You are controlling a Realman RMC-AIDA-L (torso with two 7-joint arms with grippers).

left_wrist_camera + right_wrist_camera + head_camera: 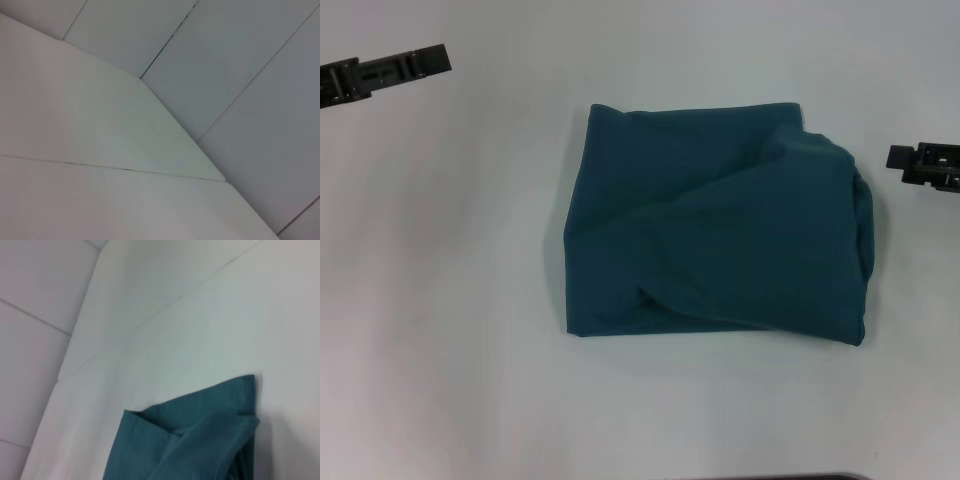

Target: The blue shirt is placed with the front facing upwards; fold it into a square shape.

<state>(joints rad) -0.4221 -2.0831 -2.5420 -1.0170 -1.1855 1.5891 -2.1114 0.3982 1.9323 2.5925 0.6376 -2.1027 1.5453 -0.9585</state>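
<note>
**Folded teal shirt lies alone on the white worktop**

Now the blue shirt [715, 225] rests in the middle of the white worktop [450, 300], folded into a roughly square bundle with only plain teal cloth facing up. No lettering, collar or label shows on the exposed surfaces. Its far edge runs fairly straight, and its left edge slopes slightly outward toward the near side. The right side is less tidy: several layers bulge there in a rounded stack, and a diagonal flap crosses the top from the near left toward the far right corner. Soft creases run across the upper layer.

The left end effector [432, 60] hangs at the far left of the head view, well apart from the shirt; whether its fingers are apart or together cannot be told from this angle. The right end effector [900, 156] sits at the right edge of the head view, near the shirt's far right corner but not touching it; its fingers likewise cannot be judged.

The left wrist view shows only bare white worktop panels [100, 130] and their seams. The right wrist view catches one corner of the shirt [195, 440], where an upper layer overlaps a lower one, lying flat on the worktop [200, 320].
</note>
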